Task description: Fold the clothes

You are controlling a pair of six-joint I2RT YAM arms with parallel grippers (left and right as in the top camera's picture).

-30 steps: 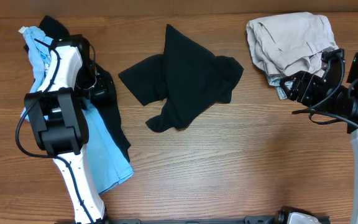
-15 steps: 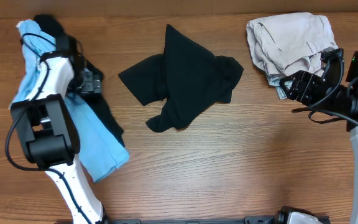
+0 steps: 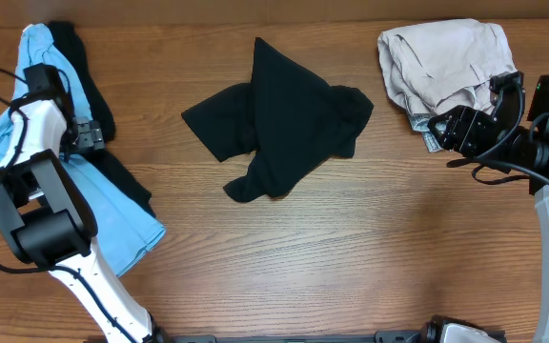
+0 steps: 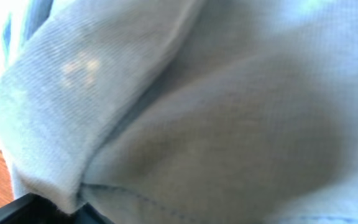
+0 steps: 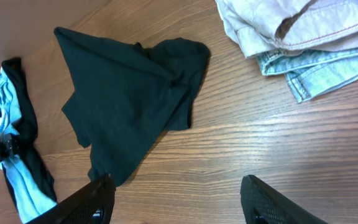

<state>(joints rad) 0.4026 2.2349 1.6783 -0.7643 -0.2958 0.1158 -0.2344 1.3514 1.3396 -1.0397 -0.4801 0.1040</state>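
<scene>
My left arm (image 3: 36, 214) bends up toward the far left, left gripper (image 3: 82, 136) spread wide. My right gripper (image 5: 176, 186) hovers at the far right, jaws parted.

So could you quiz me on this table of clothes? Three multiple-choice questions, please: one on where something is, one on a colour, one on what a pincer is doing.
1. Where does the crumpled black shirt lie?
A) in the middle of the table
B) on the floor
C) in a pincer

2. What colour is the topmost garment at the far right?
A) red
B) beige
C) green

3. The right pincer is:
A) shut on cloth
B) open and empty
C) out of sight

Answers:
1 A, it lies alone on bare wood between the two arms.
2 B, the overhead view shows beige cloth uppermost there.
3 B, its wrist view shows the fingers apart with only wood between them.
</scene>
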